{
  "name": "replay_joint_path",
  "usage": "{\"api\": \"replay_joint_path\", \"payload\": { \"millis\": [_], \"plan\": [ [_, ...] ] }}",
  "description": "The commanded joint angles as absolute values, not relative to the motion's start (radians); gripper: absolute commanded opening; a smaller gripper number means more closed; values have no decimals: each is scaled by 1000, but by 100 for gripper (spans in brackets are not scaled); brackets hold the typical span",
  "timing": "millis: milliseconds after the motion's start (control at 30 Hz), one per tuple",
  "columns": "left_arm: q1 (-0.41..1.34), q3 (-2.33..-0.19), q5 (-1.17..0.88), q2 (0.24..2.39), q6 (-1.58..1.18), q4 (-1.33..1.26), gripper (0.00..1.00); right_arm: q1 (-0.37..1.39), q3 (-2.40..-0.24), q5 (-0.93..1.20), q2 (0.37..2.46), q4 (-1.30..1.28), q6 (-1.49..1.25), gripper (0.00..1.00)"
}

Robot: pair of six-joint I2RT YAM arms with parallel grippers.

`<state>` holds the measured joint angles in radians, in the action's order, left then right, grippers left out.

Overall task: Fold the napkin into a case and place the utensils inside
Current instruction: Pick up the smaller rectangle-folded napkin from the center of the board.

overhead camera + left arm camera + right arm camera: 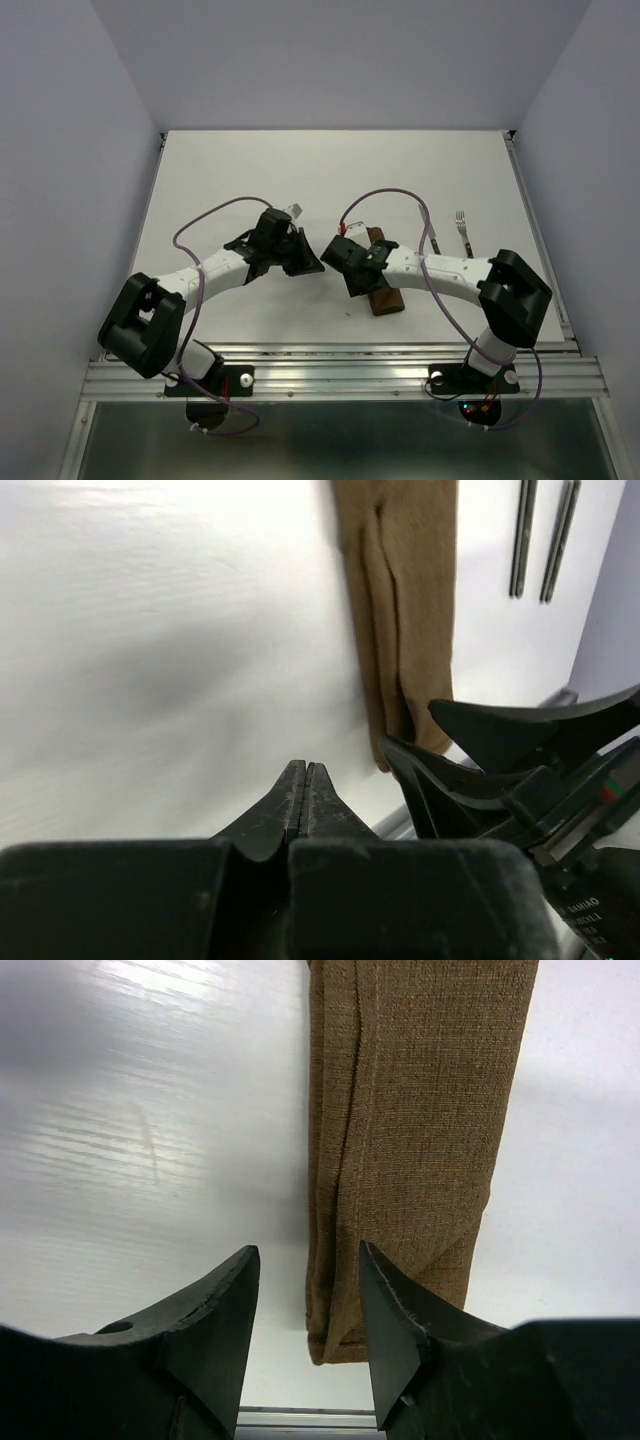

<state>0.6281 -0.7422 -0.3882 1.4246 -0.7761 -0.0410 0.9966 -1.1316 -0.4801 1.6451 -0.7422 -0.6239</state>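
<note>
The napkin [388, 298] lies folded into a narrow brown case [420, 1110], its near end close to the table's front rail. My right gripper [307, 1260] hovers open over that near end. One fingertip [240, 1270] is over bare table, the other over the cloth, and nothing is gripped. In the top view the right gripper [358, 280] covers the case's middle. My left gripper [305, 780] is shut and empty, just left of the case [405, 610]; the top view shows the left gripper [308, 264] beside the right one. The knife [432, 236] and fork [462, 228] lie side by side to the case's right.
The aluminium rail [330, 352] runs along the near table edge just past the case's end. The two wrists stand close together at mid-table. The utensil handles [522, 540] show at the top right of the left wrist view.
</note>
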Motion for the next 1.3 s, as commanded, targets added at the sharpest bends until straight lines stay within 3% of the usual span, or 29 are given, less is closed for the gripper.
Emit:
{"api": "replay_joint_path", "payload": {
  "millis": [0, 533, 733, 933, 1267],
  "plan": [
    [548, -713, -342, 1365, -715, 51, 1, 1006, -1160, -546, 1660, -746, -595, 50],
    [445, -664, -345, 1364, -686, 44, 1, 1006, -1095, -567, 1752, -624, -535, 44],
    [439, -657, -344, 1365, -686, 37, 1, 1006, -1049, -591, 1810, -577, -546, 28],
    [413, -650, -344, 1348, -670, 52, 1, 1006, -1014, -606, 1812, -525, -548, 1],
    [250, -727, -319, 1290, -586, 150, 1, 1006, -1046, -361, 1724, -295, -456, 1]
  ]
}}
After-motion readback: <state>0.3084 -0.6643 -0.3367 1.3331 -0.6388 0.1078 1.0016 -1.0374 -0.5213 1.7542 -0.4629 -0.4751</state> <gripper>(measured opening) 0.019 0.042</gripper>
